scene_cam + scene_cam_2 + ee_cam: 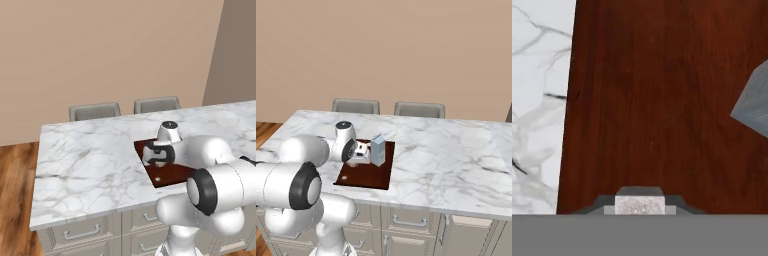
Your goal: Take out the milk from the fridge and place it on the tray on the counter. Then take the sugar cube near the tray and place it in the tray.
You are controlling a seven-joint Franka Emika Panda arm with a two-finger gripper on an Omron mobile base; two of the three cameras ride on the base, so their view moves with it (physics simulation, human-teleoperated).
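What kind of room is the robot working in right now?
Probably a kitchen, rendered in simulation: a white marble island counter over beige drawers, with two grey chairs behind it against a bare tan wall. A tray on the counter holds a milk carton.

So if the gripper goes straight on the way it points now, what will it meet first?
Most likely the tray. In the hand view the gripper, closed on the sugar cube, looks right at the bare brown board. The milk stands off to one side. Depth is unclear.
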